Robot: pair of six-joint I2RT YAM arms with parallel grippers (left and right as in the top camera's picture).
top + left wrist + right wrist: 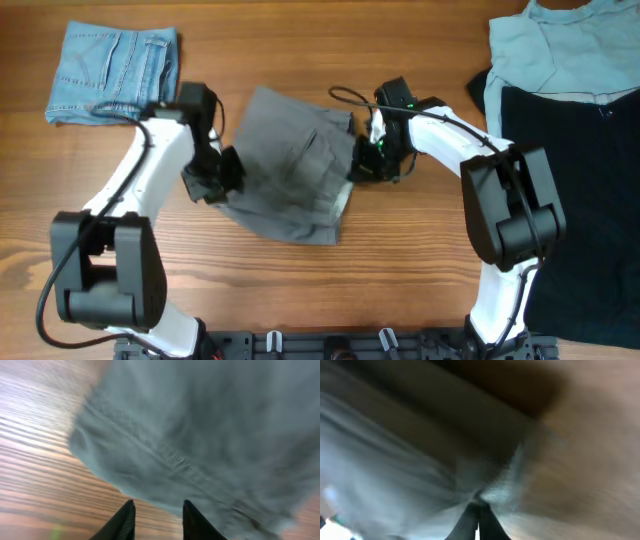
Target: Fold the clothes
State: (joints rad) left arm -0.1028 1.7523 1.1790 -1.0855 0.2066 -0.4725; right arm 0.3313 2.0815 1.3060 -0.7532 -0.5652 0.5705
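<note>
The grey-khaki shorts are lying rumpled mid-table: soft cotton, stitched seams, pale edge, on the grained wooden table. My right gripper is pinching their right edge, jaws closed tight. My left gripper is hovering at their left hem, jaws parted, gripping nothing. Folded denim is sitting far left.

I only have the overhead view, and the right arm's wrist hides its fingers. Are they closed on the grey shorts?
Observer: Yes. In the right wrist view the right fingers are pressed together, with the shorts bunched at their tips.
Operator: Which part of the cloth?
Observer: It looks like a pale edge, though that picture is blurred.
Operator: And the left fingers?
Observer: The left fingers stand apart with nothing between them. The shorts' edge lies just ahead of their tips, on the table.
</note>
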